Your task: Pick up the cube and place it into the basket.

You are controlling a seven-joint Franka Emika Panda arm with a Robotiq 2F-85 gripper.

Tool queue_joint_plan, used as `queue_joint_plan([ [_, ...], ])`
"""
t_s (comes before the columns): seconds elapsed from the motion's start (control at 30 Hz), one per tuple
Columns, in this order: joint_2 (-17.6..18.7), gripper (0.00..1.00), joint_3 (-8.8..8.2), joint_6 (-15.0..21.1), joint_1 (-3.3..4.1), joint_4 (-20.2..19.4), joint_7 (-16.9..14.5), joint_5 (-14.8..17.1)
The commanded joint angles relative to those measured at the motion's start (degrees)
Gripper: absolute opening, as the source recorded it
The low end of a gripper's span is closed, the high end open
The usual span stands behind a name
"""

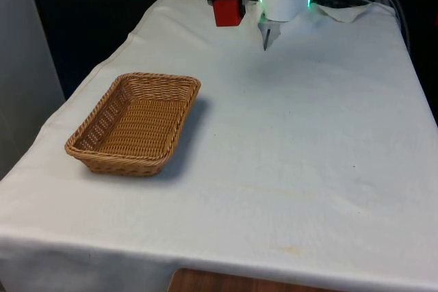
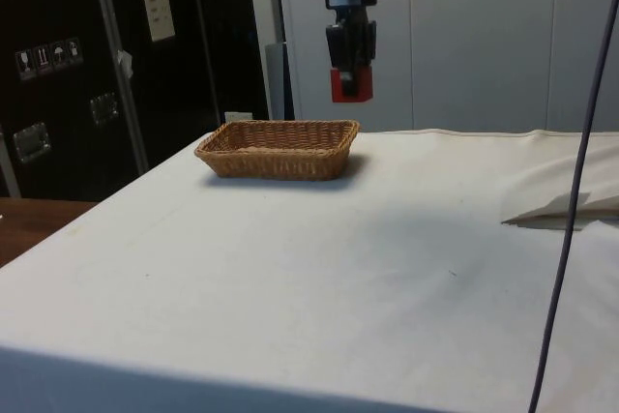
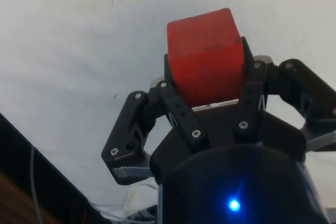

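The pincer (image 2: 350, 84) pinches the red cube (image 1: 228, 11) high above the tabletop (image 1: 287, 141), seemingly short of the wicker basket (image 1: 179, 85), so lowering remains.

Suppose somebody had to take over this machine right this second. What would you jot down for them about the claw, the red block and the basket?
Claw: shut on the red cube, holding it in the air well above the white cloth.
Basket: sits on the cloth towards the front view's left, nothing in it. In the side view the cube hangs above the level of the basket's rim; the front view shows it still farther back on the table than the basket.
Done: the cube is picked up and lifted.
Left: carry it over the basket, lower it, open the claw and let it go inside.
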Motion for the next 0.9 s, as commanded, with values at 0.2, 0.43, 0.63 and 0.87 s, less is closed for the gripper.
queue_joint_plan([
  [0.2, 2.12, 0.01, 0.00, -0.29, 0.00, 2.52, 0.80, -0.11],
  [0.43, 4.13, 0.01, 0.06, -0.17, 0.06, 4.53, 1.32, -0.11],
  [0.63, 6.02, 0.01, 0.11, -0.23, 0.11, 6.53, 1.83, -0.17],
  [0.87, 8.25, 0.01, 0.11, -0.23, 0.11, 9.00, 2.35, -0.17],
])
